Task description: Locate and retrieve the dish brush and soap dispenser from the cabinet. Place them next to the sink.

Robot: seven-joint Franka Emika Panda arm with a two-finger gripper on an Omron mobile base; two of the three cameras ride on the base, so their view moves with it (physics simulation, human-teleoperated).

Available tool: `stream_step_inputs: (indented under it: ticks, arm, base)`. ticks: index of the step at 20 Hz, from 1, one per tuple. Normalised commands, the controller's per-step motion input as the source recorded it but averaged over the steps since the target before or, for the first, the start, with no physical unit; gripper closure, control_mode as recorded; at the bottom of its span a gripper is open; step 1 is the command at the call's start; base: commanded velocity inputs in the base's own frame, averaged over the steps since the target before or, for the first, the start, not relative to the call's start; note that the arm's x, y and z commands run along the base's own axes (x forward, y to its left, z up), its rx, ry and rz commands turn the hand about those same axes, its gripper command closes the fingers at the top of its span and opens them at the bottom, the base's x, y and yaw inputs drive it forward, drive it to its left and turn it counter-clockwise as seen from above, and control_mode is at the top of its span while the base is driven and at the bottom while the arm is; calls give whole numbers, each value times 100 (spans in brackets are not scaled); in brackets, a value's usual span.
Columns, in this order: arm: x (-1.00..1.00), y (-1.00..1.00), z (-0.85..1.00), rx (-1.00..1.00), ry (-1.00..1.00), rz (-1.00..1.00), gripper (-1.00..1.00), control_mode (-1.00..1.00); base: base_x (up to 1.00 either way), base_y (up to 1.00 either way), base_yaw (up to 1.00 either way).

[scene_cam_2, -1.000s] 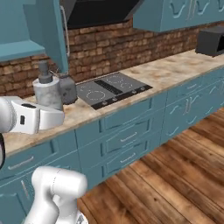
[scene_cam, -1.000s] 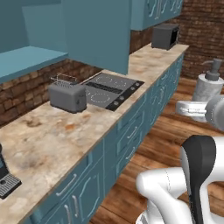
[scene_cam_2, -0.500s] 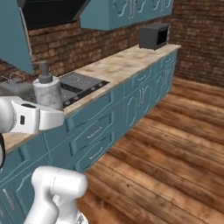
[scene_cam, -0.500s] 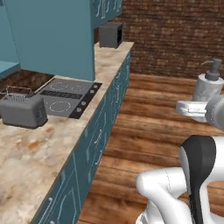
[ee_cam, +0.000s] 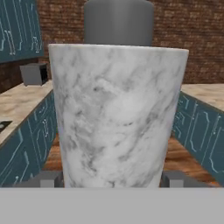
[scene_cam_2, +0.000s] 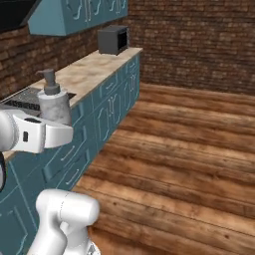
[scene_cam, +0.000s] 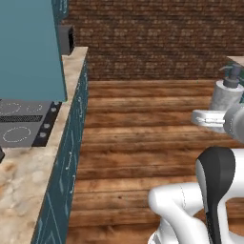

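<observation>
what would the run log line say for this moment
held: soap dispenser upright between the fingers | gripper: shut on it | location: over wood floor, beside counter | sink: unseen

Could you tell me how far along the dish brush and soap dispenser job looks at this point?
Done: the soap dispenser is out of the cabinet, carried upright over the wooden floor. In hand: the pincer is closed on its marbled body, a finger at each side. Left: setting it down next to the sink, then fetching the dish brush; the counter here holds the hob and microwave.
</observation>
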Motion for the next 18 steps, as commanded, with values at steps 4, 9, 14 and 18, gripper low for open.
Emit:
stream_step_inputs:
  ticks: [4, 9, 14, 18]
  arm:
    - [0, 0, 0, 0, 0, 0, 100, 100]
    - [0, 0, 0, 0, 0, 0, 100, 100]
    - [0, 0, 0, 0, 0, 0, 100, 100]
    - [0, 0, 0, 0, 0, 0, 100, 100]
  base:
    - [0, 0, -50]
    - [0, 0, -50]
    - [0, 0, -50]
    - [0, 0, -50]
